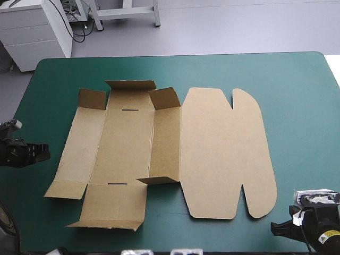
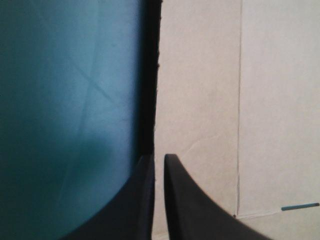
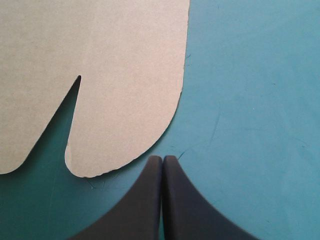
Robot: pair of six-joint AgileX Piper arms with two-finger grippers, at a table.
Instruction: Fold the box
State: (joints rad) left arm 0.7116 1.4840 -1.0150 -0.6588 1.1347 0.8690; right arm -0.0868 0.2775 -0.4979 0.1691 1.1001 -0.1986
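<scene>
The box [image 1: 218, 149], a cut sheet of brown board, lies spread open on the teal-green covered bench [image 1: 303, 90], between the two hands. The left hand [image 1: 45, 151] is clenched and empty, with the box's left edge ahead of its black fingertips and apart from them. The right hand [image 3: 162, 157] is clenched and empty, and the box's rounded lid tab [image 3: 125, 125] lies just ahead of it, not touching.

Nothing legible shows. A small yellow label [image 1: 325, 232] sits on the right arm [image 1: 311, 220] at the desk's [image 1: 297, 79] near right corner (its print too small to make out). The brown box [image 1: 223, 149] bears no readable marking.
</scene>
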